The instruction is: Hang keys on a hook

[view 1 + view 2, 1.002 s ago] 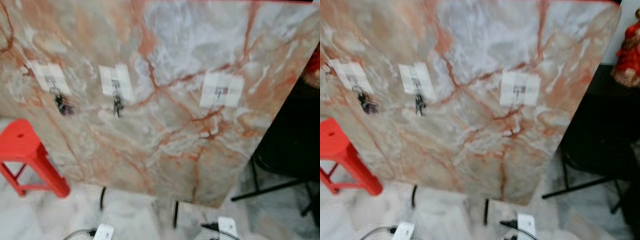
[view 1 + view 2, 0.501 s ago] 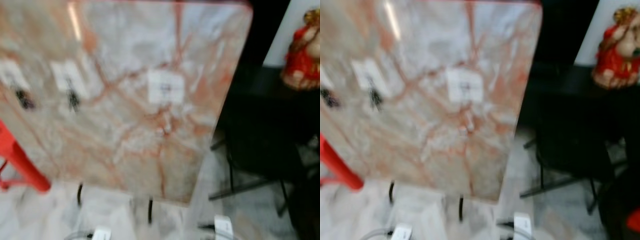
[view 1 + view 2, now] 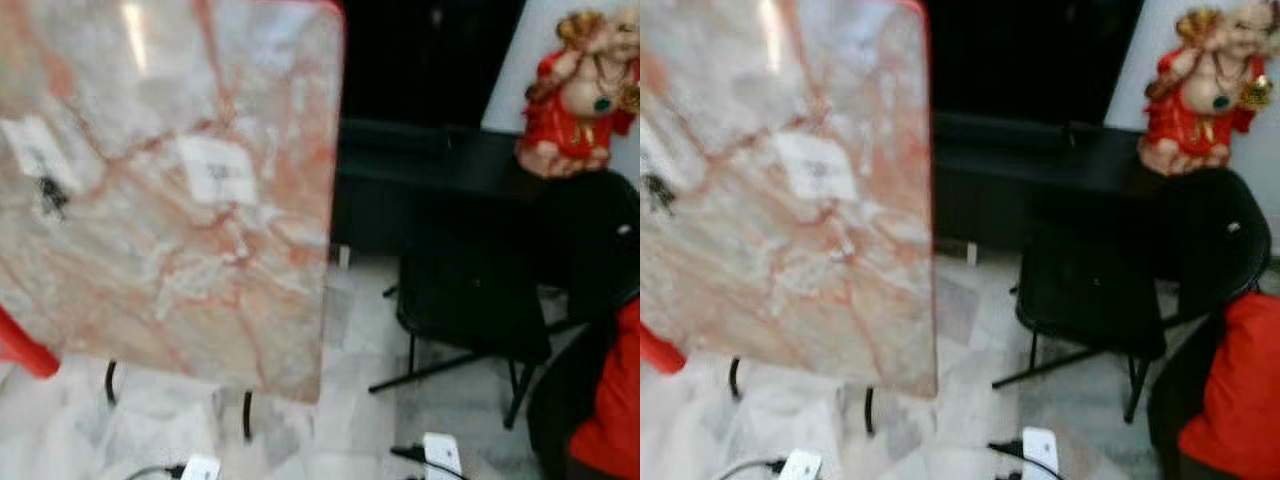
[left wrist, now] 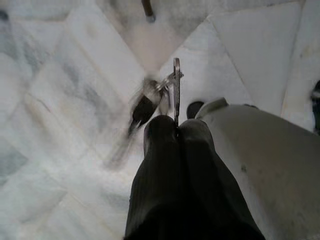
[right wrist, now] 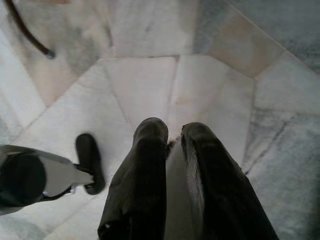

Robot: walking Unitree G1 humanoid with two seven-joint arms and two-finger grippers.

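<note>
In the left wrist view my left gripper point(image 4: 177, 129) is shut on the metal ring of a bunch of keys point(image 4: 150, 102), which swings blurred above the marble floor. A tall marble-patterned board point(image 3: 200, 280) stands at the left of the eye views. On it a white patch carries an empty hook point(image 3: 216, 171). Further left, another patch holds a dark bunch of hung keys point(image 3: 50, 196). My right gripper point(image 5: 174, 131) hangs over the floor, fingers slightly apart with nothing between them.
A black folding chair point(image 3: 470, 300) stands right of the board, before a dark low cabinet point(image 3: 440, 170) with a red and gold statue point(image 3: 580, 90). A red stool point(image 3: 20, 350) sits at the left edge. Parts of my own arms and their cables show above the floor. A red object point(image 3: 610, 400) is at the lower right.
The camera has swung to the right: the board slid left in the picture, and the chair, cabinet and statue came into view. The hooks and hung keys did not move on the board.
</note>
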